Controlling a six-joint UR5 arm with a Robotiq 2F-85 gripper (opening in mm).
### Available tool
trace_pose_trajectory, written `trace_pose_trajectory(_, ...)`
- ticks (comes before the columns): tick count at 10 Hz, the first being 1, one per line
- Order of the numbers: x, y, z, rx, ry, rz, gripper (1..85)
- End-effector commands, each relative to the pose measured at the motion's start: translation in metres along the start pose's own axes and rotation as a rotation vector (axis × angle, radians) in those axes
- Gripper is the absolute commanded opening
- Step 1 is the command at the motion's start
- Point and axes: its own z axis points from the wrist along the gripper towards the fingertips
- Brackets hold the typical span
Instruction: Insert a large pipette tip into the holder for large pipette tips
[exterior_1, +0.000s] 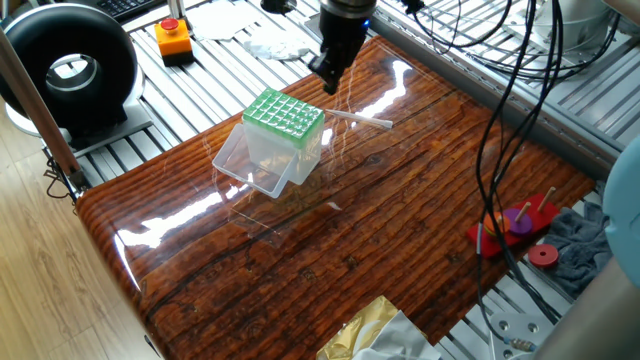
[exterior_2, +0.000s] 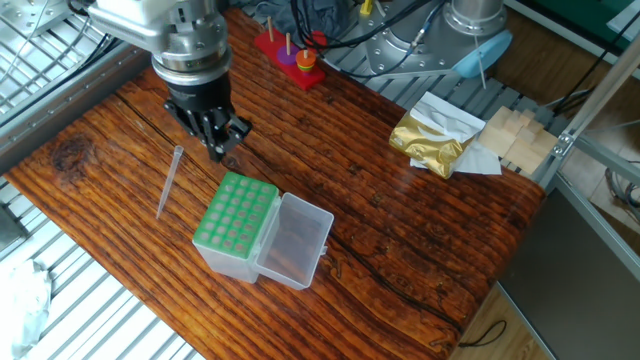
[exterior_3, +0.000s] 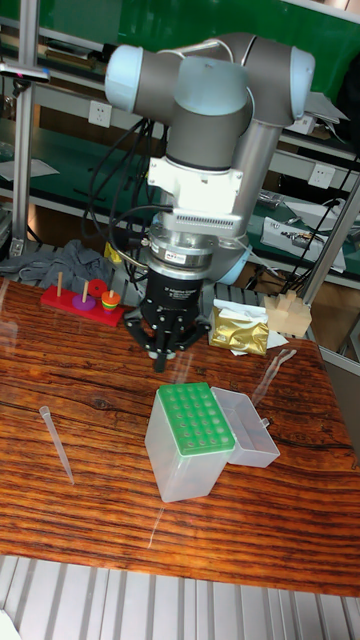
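The large pipette tip lies flat on the wooden table, apart from everything. The holder, a clear box with a green gridded rack, stands upright with its clear lid folded open to the side. My gripper points down high above the table behind the holder's far edge, between holder and tip. Its fingers meet at the tips with nothing between them.
A red peg toy with rings sits at the table's edge. A gold foil bag and wooden blocks lie at the same edge. Off the table are an orange button box, a black ring-shaped device and hanging cables.
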Motion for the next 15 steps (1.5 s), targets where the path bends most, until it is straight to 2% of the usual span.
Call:
trace_pose_trajectory(1, -0.011, 0.012, -0.002, -0.05, -0.04, 0.069, 1.0)
trace_pose_trajectory(3, -0.01, 0.011, -0.002, -0.047, -0.033, 0.092, 1.0)
trace_pose_trajectory(5, -0.022, 0.006, -0.002, -0.031, -0.082, 0.118, 1.0)
trace_pose_trajectory(6, -0.039, -0.003, -0.004, -0.006, -0.149, 0.194, 1.0)
trace_pose_trajectory(7, -0.041, -0.02, -0.005, 0.058, -0.163, 0.215, 1.0)
trace_pose_trajectory(8, -0.039, -0.029, -0.006, 0.096, -0.158, 0.2, 1.0)
trace_pose_trajectory(9, -0.04, -0.034, -0.006, 0.117, -0.163, 0.167, 1.0)
trace_pose_trajectory(10, -0.04, -0.025, -0.005, 0.083, -0.161, 0.162, 1.0)
trace_pose_trajectory(12, -0.036, -0.027, -0.005, 0.094, -0.145, 0.133, 1.0)
trace_pose_trajectory(13, -0.038, -0.038, -0.01, 0.111, -0.123, 0.093, 1.0)
trace_pose_trajectory(15, -0.043, -0.048, -0.014, 0.069, -0.108, 0.055, 1.0)
